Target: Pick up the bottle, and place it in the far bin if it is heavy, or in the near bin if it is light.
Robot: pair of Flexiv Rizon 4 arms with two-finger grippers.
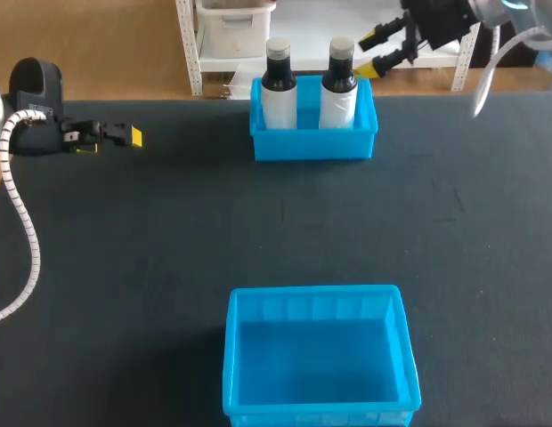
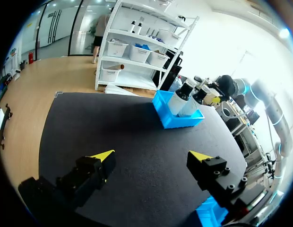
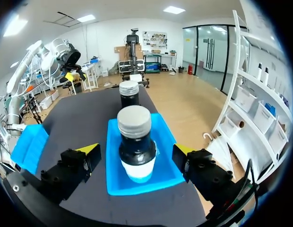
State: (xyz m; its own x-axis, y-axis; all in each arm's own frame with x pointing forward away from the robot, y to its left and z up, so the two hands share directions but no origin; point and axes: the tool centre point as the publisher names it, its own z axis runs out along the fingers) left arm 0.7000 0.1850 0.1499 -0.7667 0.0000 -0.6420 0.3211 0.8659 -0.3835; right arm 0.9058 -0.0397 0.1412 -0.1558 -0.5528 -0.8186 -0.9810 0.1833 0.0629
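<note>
Two dark bottles with white labels and grey caps stand upright in the far blue bin (image 1: 313, 142): the left bottle (image 1: 279, 84) and the right bottle (image 1: 338, 84). My right gripper (image 1: 372, 53) is open, raised just behind and right of the right bottle. In the right wrist view that right bottle (image 3: 134, 144) stands between the spread fingers of the right gripper (image 3: 136, 150), touching neither; the left bottle (image 3: 129, 93) is beyond it. The near blue bin (image 1: 319, 356) holds nothing. My left gripper (image 1: 125, 138) is open at the table's far left, and the left gripper (image 2: 151, 158) has nothing between its fingers.
The black table top (image 1: 169, 231) stretches between the two bins. The far bin (image 2: 177, 118) with its bottles sits ahead of the left gripper, and a corner of the near bin (image 2: 210, 213) is beside it.
</note>
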